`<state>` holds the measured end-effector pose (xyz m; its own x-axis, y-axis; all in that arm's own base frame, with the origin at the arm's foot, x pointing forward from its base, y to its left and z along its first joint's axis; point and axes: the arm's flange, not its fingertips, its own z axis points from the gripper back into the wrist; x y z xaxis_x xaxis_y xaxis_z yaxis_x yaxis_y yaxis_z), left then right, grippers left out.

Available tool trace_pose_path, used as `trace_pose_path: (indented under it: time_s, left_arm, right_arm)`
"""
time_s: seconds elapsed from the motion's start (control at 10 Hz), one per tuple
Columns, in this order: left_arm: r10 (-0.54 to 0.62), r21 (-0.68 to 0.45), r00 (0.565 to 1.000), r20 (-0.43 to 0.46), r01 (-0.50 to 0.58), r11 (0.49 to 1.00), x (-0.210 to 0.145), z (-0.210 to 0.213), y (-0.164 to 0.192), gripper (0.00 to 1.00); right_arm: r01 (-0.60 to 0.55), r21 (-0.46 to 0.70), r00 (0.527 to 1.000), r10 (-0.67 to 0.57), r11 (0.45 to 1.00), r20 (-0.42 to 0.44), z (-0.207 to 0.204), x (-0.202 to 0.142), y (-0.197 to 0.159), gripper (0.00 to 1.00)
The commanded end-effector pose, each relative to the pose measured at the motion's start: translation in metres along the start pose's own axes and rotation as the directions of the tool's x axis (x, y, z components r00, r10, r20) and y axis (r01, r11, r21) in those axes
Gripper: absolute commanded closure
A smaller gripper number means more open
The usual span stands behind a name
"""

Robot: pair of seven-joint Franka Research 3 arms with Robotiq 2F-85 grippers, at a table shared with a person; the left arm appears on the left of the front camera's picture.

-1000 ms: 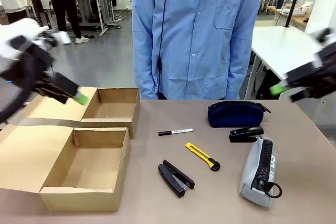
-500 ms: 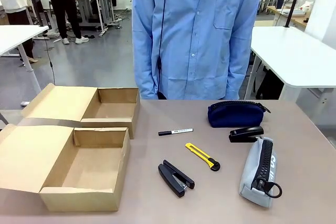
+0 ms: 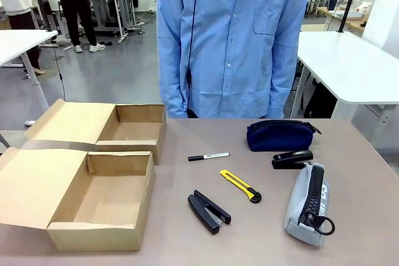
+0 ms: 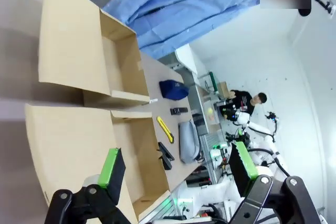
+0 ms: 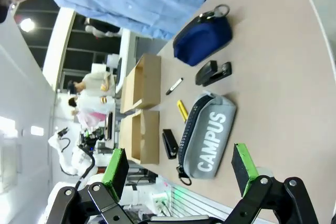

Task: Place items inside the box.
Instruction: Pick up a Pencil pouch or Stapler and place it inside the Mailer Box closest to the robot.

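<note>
1. Black marker pen (image 3: 208,156) lies right of the box (image 3: 93,236); long axis crosswise, one end toward the box.
2. Box holds nothing; packing not begun, I judge; the first pick needs jaws set across the pen.
3. Left gripper (image 4: 176,166) and right gripper (image 5: 181,166) both spread wide, empty.

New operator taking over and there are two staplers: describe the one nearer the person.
Find the navy pouch on the table's right side. Just on the robot's side of it, by the grey case's end, lies the stapler. It is shut; the other stapler, mid-table, gapes open.
</note>
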<state>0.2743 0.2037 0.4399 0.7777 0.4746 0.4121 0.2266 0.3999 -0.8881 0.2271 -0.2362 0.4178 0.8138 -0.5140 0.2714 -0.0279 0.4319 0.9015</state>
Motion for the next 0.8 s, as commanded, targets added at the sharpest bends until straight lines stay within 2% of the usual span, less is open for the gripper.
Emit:
trace_pose_path:
  time_s: [0.0,0.2,0.3,0.4,0.5,0.6,0.7]
  left_arm:
    - [-0.031,-0.002,0.999,-0.01,0.031,1.0,0.002,0.002,-0.006,0.0]
    - [-0.031,-0.002,0.999,-0.01,0.031,1.0,0.002,0.002,-0.006,0.0]
    - [-0.031,-0.002,0.999,-0.01,0.031,1.0,0.002,0.002,-0.006,0.0]
    - [-0.031,-0.002,0.999,-0.01,0.031,1.0,0.002,0.002,-0.006,0.0]
    - [-0.031,-0.002,0.999,-0.01,0.031,1.0,0.002,0.002,-0.006,0.0]
    - [-0.031,-0.002,0.999,-0.01,0.031,1.0,0.002,0.002,-0.006,0.0]
    - [-0.031,-0.002,0.999,-0.01,0.031,1.0,0.002,0.002,-0.006,0.0]
  right_arm:
    - [-0.033,0.016,0.999,0.033,0.999,0.0,0.003,-0.001,0.007,0.0]
    - [-0.003,0.0,1.0,0.003,1.0,-0.013,-0.002,-0.001,0.005,0.0]
    - [-0.123,-0.053,0.99,0.119,0.991,-0.073,-0.023,0.002,0.02,0.0]
    - [-0.379,0.011,0.904,0.373,0.925,-0.21,-0.05,0.0,0.041,0.0]
    - [-0.558,0.124,0.771,0.567,0.821,-0.29,-0.069,-0.005,0.056,0.0]
    - [-0.732,0.28,0.505,0.77,0.621,-0.39,-0.087,-0.014,0.069,0.0]
    - [-0.766,0.419,0.318,0.853,0.488,-0.414,-0.102,-0.022,0.079,0.0]
